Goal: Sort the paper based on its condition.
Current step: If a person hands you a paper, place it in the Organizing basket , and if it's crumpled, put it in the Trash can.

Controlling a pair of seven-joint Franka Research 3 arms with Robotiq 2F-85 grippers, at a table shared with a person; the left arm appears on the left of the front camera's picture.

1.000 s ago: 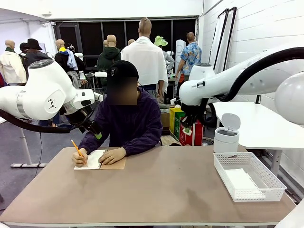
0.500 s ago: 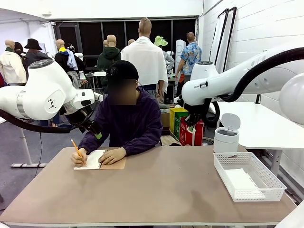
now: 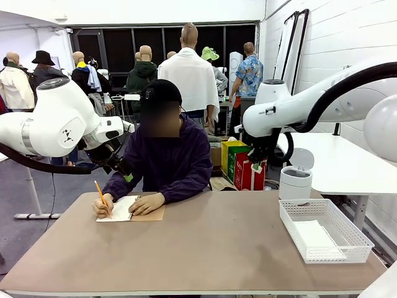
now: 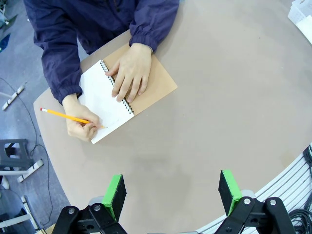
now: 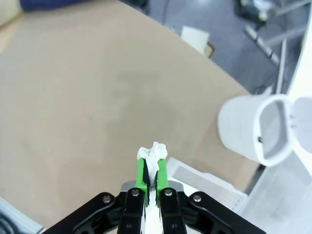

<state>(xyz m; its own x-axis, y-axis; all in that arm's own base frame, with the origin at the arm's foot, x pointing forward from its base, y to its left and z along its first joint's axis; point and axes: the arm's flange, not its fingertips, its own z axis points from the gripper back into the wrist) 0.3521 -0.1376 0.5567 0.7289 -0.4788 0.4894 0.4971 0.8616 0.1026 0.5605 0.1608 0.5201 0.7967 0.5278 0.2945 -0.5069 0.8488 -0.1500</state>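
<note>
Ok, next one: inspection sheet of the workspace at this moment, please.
Surface: tan table, clean.
Job's things: crumpled paper in the right gripper; flat sheet in the white basket; open white bin beside it.
Clutter: notebook and pencil, in use by the person.
Grippers: left gripper open above the table; right shut on the crumpled paper, raised.
Cables: black hose along the right arm.
Surroundings: white side table beyond the bin.

The right tool (image 3: 256,166) moves a little to the right with its crumpled paper (image 5: 153,152). It is now farther from the person (image 3: 166,155) and closer to the white bin (image 3: 295,180).
</note>
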